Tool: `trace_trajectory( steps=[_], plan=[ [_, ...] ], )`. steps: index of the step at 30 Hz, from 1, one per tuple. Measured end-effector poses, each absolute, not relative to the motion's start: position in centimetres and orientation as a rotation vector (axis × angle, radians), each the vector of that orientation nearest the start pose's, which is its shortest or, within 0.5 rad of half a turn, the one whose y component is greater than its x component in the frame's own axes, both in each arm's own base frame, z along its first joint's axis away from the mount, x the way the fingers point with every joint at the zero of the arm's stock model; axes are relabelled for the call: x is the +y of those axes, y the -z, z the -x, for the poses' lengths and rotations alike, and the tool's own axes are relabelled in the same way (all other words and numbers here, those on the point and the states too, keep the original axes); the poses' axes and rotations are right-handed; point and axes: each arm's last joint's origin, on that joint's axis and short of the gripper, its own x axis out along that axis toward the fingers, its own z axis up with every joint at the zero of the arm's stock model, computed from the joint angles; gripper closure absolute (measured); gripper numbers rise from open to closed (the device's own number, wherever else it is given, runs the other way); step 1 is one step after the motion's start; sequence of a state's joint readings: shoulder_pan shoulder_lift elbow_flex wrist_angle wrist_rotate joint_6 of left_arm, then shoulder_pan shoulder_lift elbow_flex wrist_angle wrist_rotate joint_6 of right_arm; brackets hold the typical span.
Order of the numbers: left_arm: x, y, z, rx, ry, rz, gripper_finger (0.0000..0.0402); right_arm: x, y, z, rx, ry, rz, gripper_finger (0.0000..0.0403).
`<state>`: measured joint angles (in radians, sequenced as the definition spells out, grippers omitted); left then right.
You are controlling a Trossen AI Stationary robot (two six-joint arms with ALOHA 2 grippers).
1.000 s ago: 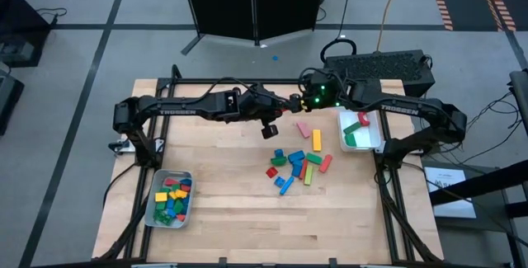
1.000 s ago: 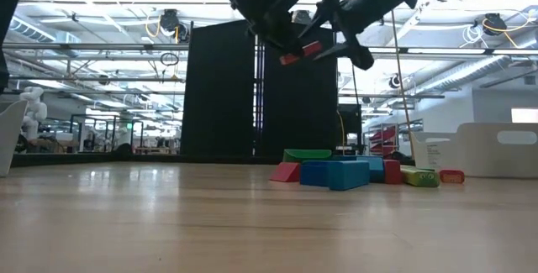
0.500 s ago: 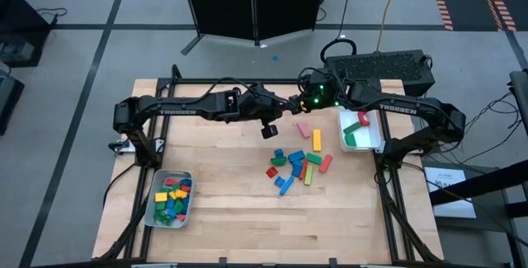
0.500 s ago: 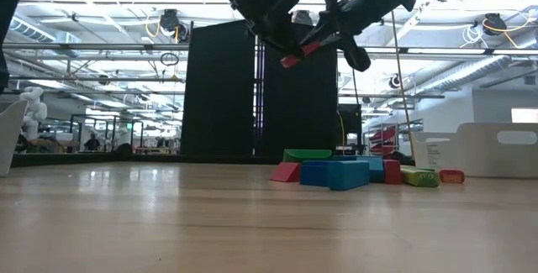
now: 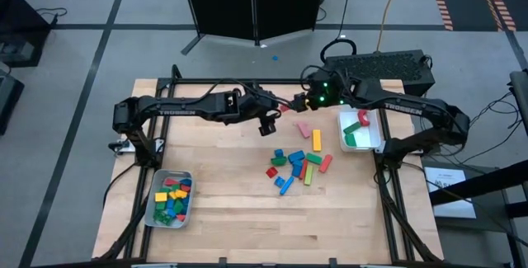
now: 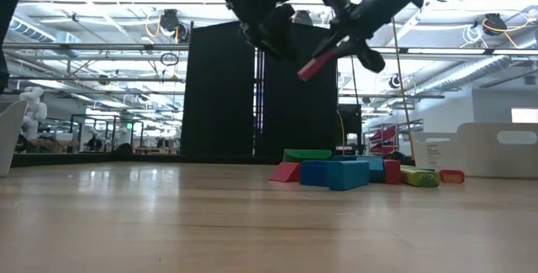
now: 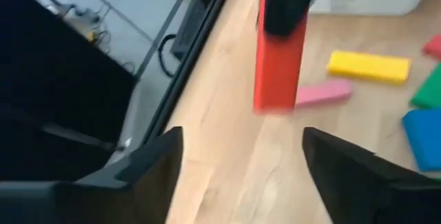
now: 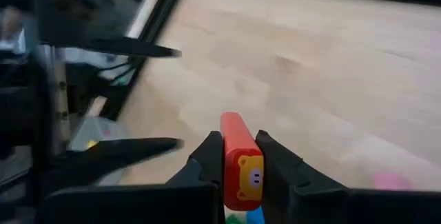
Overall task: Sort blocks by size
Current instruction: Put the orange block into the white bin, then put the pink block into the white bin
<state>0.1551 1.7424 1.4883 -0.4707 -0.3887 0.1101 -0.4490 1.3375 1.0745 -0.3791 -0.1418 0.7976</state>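
My right gripper (image 8: 237,156) clamps a red bar (image 8: 238,156) with an animal face sticker above the tabletop's (image 5: 223,194) far edge; left gripper (image 7: 238,162) gapes; arms read TROSSEN

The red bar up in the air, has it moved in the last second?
Yes. The red bar, clamped in the right pincer, has shifted rightward against the dark panel behind, away from the left pincer.

Table (image 5: 223,210): pale wood planks, visible grain, low sheen; black metal frame at edges.
Red bar (image 8: 238,156): smooth plastic, slightly glossy, w/ printed yellow face on its end.
Right gripper (image 8: 238,169): matt black plastic fingers, clamped on red bar.
Blocks (image 5: 295,167): smooth, bright-coloured plastic.
Trays (image 5: 363,146): pale, smooth plastic by the look.
Left gripper (image 7: 238,176): matt dark fingers, spread apart.
Floor: grey, smooth, dull.
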Motion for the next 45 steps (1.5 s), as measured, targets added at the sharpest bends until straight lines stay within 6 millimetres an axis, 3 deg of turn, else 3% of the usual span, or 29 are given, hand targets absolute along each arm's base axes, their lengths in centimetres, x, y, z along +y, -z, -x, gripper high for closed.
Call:
trace_trajectory(
  steps=[5,10,13,18,25,30,34,39,42,45],
  plan=[
    [7.0,-29.3,-37.7,0.827,-0.486,-0.201,0.0074,-12.0,-29.3,-22.5,0.61,0.856,-0.931,0.0366],
    [7.0,-29.3,-37.8,0.807,-0.502,-0.154,0.0072,-10.6,-28.1,-17.6,0.917,1.262,-0.931,0.0366],
    [7.0,-29.4,-37.9,0.788,-0.505,-0.125,0.0071,-10.1,-28.1,-16.4,0.988,1.372,-0.934,0.0366],
    [7.0,-28.8,-38.8,0.728,-0.445,-0.091,0.0071,-10.1,-27.7,-16.5,1.026,1.406,-0.938,0.0355],
    [7.2,-26.3,-41.2,0.671,-0.381,-0.064,0.007,-10.2,-26.9,-16.6,1.121,1.467,-0.938,0.0229],
    [7.1,-23.8,-44.1,0.547,-0.288,-0.059,0.007,-10.3,-26.6,-16.8,1.135,1.487,-0.918,0.018],
    [7.1,-20.5,-46.0,0.515,-0.128,-0.153,0.007,-10.3,-26.6,-16.8,1.138,1.484,-0.914,0.0173],
    [6.7,-15.6,-47.0,0.587,0.101,-0.419,0.007,-10.3,-26.6,-16.8,1.165,1.458,-0.888,0.0182],
    [7.1,-13.7,-47.9,0.614,0.085,-0.49,0.007,-10.3,-26.6,-16.8,1.169,1.455,-0.885,0.0187],
    [8.2,-12.8,-49.1,0.643,-0.052,-0.471,0.007,-10.3,-26.6,-16.8,1.18,1.443,-0.872,0.0188]
  ],
)
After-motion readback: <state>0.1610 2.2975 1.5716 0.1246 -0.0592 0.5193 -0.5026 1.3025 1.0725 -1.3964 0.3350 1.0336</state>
